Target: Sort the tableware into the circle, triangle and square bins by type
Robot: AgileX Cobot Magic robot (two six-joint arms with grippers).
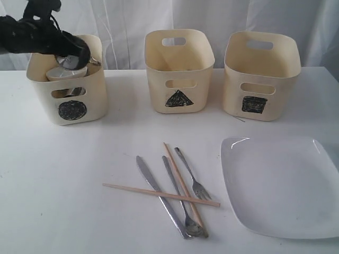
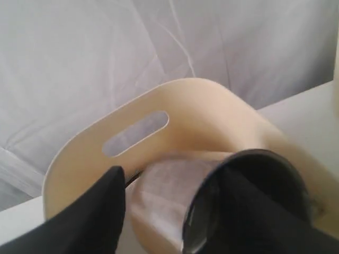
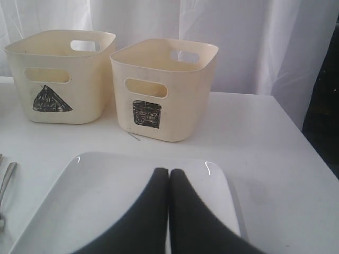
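1. Left gripper (image 1: 73,51) over circle bin (image 1: 91,100) at ten o'clock, fingers (image 2: 106,217) wide around steel mug (image 2: 164,196); grip unclear.
2. Right gripper (image 3: 169,211) pressed together above square plate (image 3: 90,196), four o'clock.
3. Risk: crooked drop tipping mug off white bowl (image 1: 63,74).

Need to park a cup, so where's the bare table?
Free: the near-left table, between the circle bin and the knife; also the strip between the triangle bin and the fork. Crowded: the crossed cutlery pile beside the plate.

Closed tool (image 3: 169,177) above white plate (image 3: 106,196), triangle bin (image 3: 58,74), square bin (image 3: 161,87) behind
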